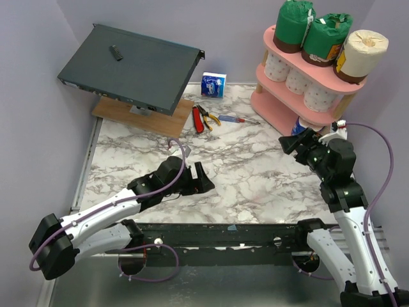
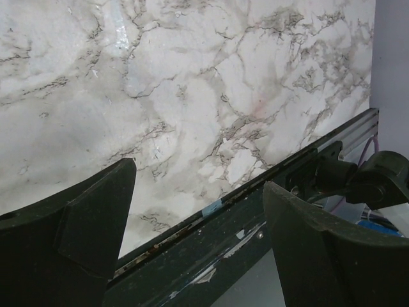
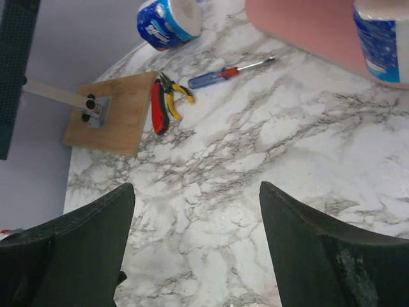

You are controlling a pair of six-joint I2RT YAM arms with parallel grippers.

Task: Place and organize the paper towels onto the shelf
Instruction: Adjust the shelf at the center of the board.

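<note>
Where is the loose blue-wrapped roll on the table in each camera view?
Top external: the blue roll lies at the back centre, between the grey box and the shelf.
Left wrist: not in it.
Right wrist: at the top edge, left of centre.
Shared landmark: the pliers, just nearer than the roll in both views.
</note>
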